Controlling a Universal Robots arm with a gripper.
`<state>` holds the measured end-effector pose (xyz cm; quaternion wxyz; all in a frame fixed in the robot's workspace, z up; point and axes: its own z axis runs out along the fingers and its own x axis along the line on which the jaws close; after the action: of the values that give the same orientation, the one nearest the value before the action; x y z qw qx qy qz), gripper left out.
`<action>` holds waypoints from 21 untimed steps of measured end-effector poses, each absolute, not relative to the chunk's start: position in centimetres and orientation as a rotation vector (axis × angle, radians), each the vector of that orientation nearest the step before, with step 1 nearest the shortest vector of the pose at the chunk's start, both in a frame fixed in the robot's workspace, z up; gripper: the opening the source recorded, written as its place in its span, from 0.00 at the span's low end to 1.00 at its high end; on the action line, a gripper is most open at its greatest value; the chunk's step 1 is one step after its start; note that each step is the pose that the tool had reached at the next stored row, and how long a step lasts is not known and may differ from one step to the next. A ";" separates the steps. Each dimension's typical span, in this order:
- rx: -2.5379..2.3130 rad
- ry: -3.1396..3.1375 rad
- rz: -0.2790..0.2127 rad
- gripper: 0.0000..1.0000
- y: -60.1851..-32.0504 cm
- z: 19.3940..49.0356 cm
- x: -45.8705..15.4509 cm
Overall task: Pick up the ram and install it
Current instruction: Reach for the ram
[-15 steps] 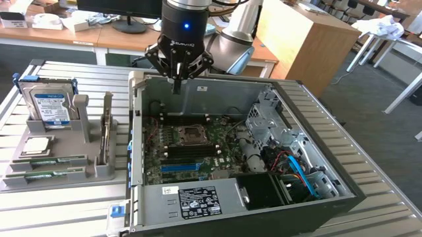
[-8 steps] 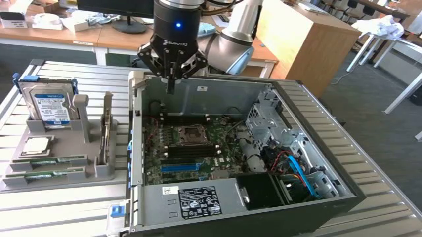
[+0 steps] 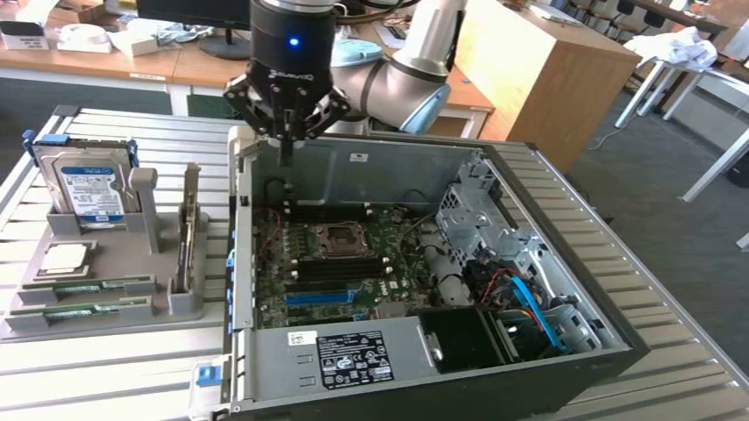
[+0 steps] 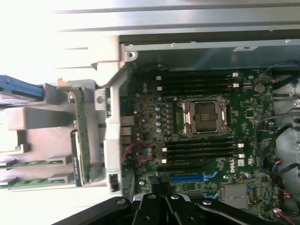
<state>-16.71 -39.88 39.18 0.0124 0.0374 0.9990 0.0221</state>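
Note:
Two ram sticks (image 3: 88,285), thin green boards, stand on edge in slots of a grey holder (image 3: 105,329) at the exterior view's left, outside the computer case. The wrist view shows these ram sticks (image 4: 28,163) at the picture's edge. My gripper (image 3: 284,158) hangs shut over the far left corner of the open case (image 3: 585,263), with nothing between its dark fingers. In the wrist view the gripper (image 4: 159,188) sits over the motherboard (image 4: 243,136), near a blue slot strip (image 4: 187,178). Black memory slots (image 4: 197,84) flank the open processor socket (image 4: 205,117).
The grey holder also carries a hard drive (image 3: 91,189), a square silvery processor chip (image 3: 65,257) and a green card standing on edge (image 3: 188,228). Cables and a drive cage (image 3: 480,219) fill the case's right side. A power supply (image 3: 351,355) lies at its front.

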 end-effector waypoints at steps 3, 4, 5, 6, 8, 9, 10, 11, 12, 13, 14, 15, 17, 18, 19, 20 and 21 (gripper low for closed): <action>0.117 3.114 0.069 0.10 -39.9 39.1 -17.7; 0.117 3.114 0.069 0.10 -39.9 39.1 -18.0; 0.117 3.114 0.069 0.10 -39.9 39.1 -18.3; 0.117 3.114 0.069 0.10 -39.9 39.1 -18.5; 0.116 3.115 0.069 0.10 -39.9 39.1 -19.0; 0.117 3.115 0.068 0.10 -39.9 39.1 -19.3; 0.117 3.115 0.068 0.10 -39.9 39.1 -19.6; 0.117 3.115 0.067 0.10 -39.9 39.1 -19.9; 0.117 3.115 0.067 0.10 -39.9 39.1 -20.2; 0.117 3.115 0.066 0.10 -39.9 39.0 -20.4; 0.117 3.115 0.066 0.10 -39.9 39.0 -20.7; 0.117 3.115 0.066 0.10 -39.9 39.0 -21.0; 0.117 3.116 0.066 0.10 -39.9 39.0 -21.6; 0.117 3.116 0.066 0.10 -39.9 39.0 -21.9; 0.117 3.116 0.066 0.10 -39.9 39.0 -22.2; 0.117 3.116 0.066 0.10 -39.9 38.9 -22.4; 0.117 3.116 0.066 0.10 -39.9 38.9 -22.6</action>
<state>-22.63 -39.89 38.92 0.0112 0.0374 0.9990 0.0212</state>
